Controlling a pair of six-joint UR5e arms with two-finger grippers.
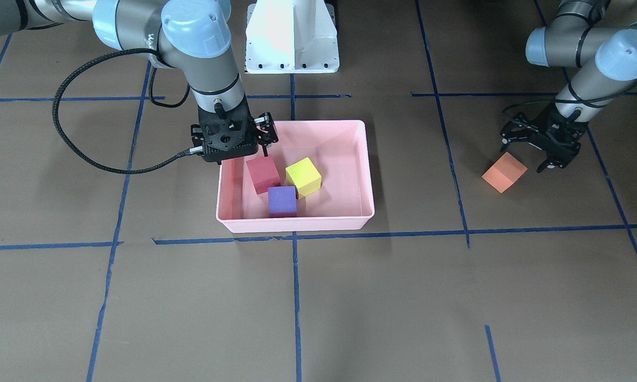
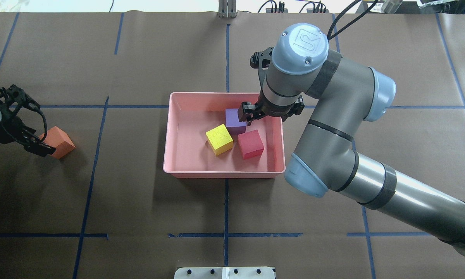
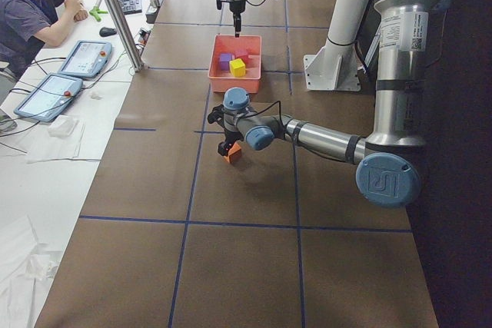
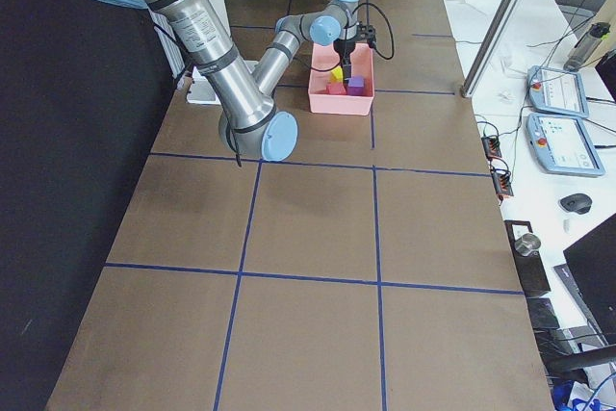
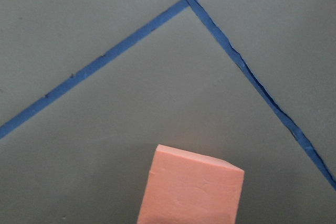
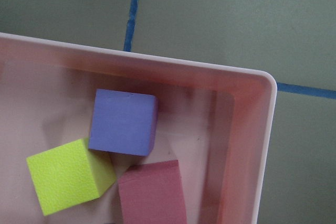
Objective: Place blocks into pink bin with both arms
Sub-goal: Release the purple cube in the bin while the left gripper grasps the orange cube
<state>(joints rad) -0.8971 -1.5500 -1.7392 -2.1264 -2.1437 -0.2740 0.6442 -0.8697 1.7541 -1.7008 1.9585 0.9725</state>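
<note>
Pink bin point(image 1: 297, 224) holds red block point(image 1: 263, 175), purple block point(image 1: 282, 200), yellow-green block point(image 1: 303, 176); my right tool point(image 2: 271, 116) hangs released above. Orange block point(image 1: 504, 172) lies beside my released left tool point(image 1: 528, 154), well in from the tabletop point(image 1: 350, 297) left edge.

light-pink bin point(image 1: 297, 225), red block point(image 1: 263, 175), purple block point(image 1: 282, 200), yellow-green block point(image 1: 303, 176), orange block point(image 1: 504, 172), brown table point(image 1: 403, 297) gridded with blue tape lines point(image 1: 296, 297), grey left arm point(image 1: 576, 93) and grey right arm point(image 1: 215, 71) with light-blue joint caps point(image 1: 196, 26), black left gripper point(image 1: 525, 154), black right gripper point(image 1: 232, 140), black cables point(image 1: 58, 122), white pedestal base point(image 1: 292, 37)
</note>
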